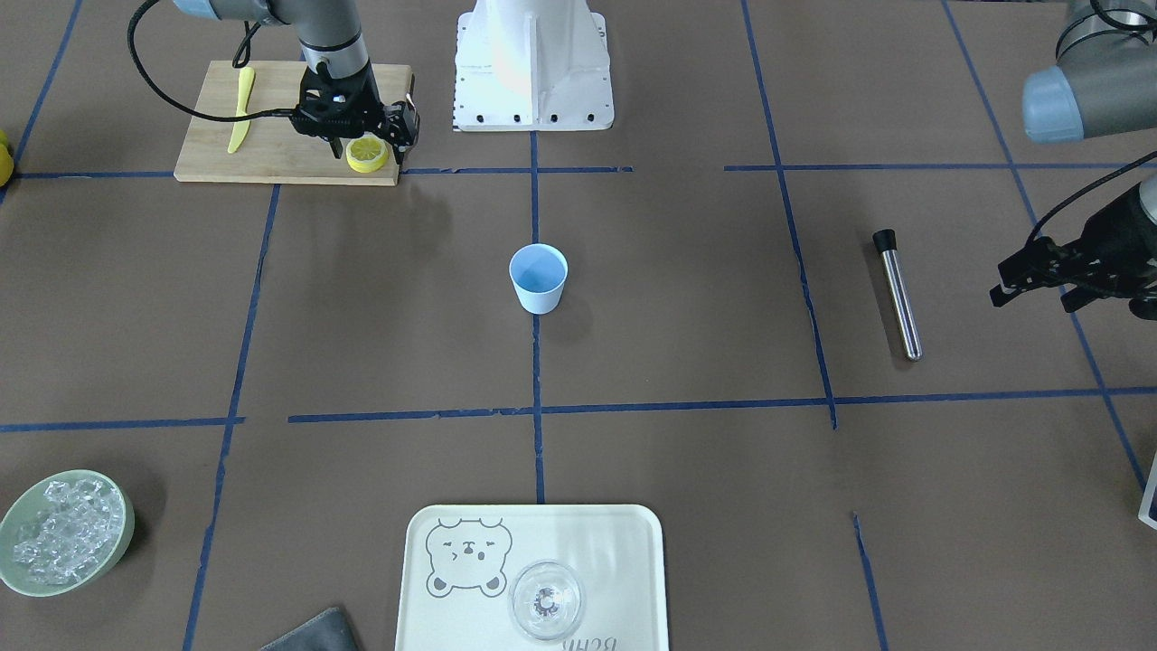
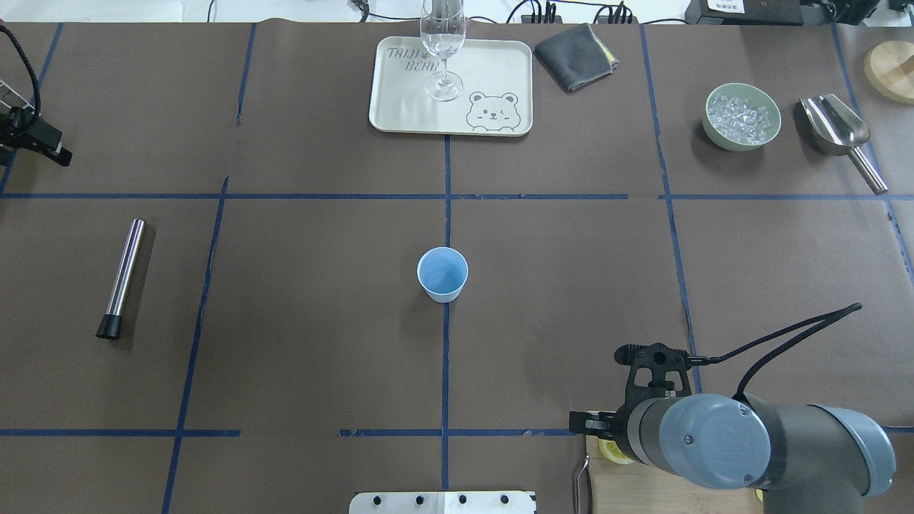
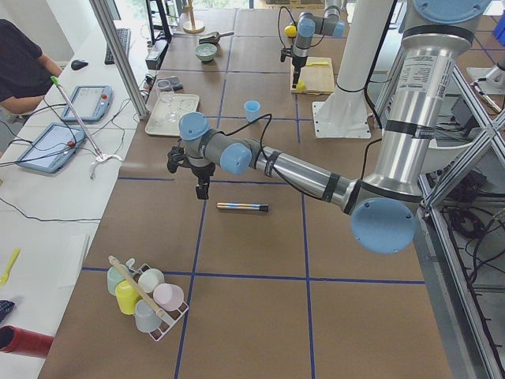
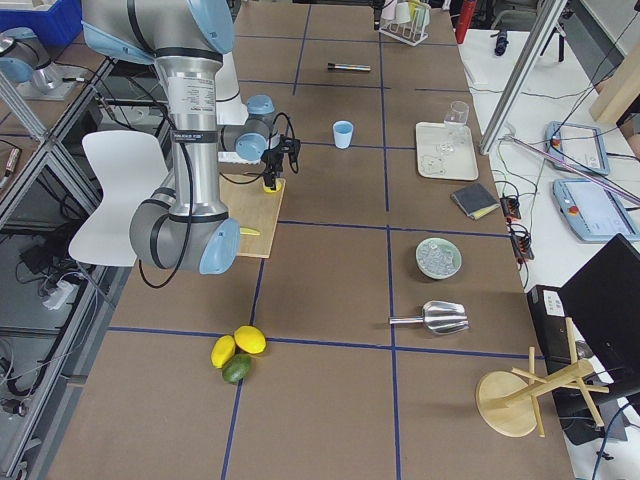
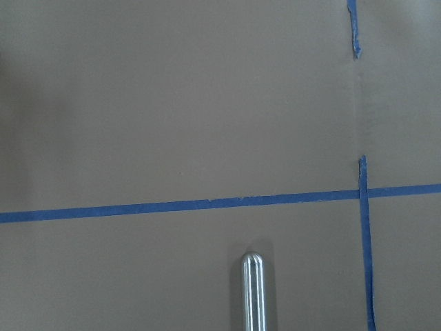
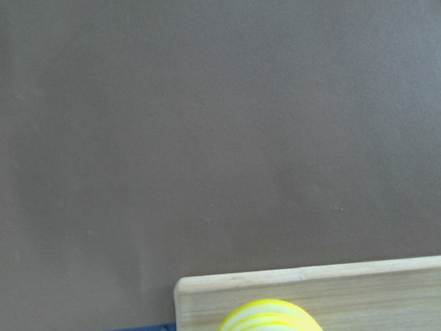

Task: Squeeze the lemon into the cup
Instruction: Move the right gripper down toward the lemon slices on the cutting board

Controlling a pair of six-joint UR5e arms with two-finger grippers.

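Your right fingers point(image 1: 401, 136) are spread, not clenched. They point down w/ the lemon point(image 1: 367, 152) between them; can't tell if either pad touches the rind. The lemon is the top of a small yellow stack of slices on the cutting board point(image 1: 271, 149), at the board corner nearest the ctr of the desk point(image 1: 705, 298). Right wrist cam shows only the stack's top and that same board corner. The yellow knife point(image 1: 240, 110) lies along the board's opposite end, well apart from the stack. The board sits by the desk's robot-side edge, on the robot's right of the white base point(image 1: 533, 63).

The cup point(image 1: 539, 278) stands upright at desk ctr, on the blue tape line. It's well apart from the lemon and from both arms.

Your left fingers point(image 1: 1012, 285) hang above the desk toward its left end. They're released, not clenched. The steel muddler point(image 1: 898, 294) w/ black cap lies flat near them, btw them and the cup. Left wrist cam catches its rounded steel tip.

At the operator-side edge there's a bear-print tray point(image 1: 633, 542) w/ a clear glass point(image 1: 545, 599) standing on it. The green bowl point(image 2: 742, 145) of ice sits toward that edge's corner on the robot's right.
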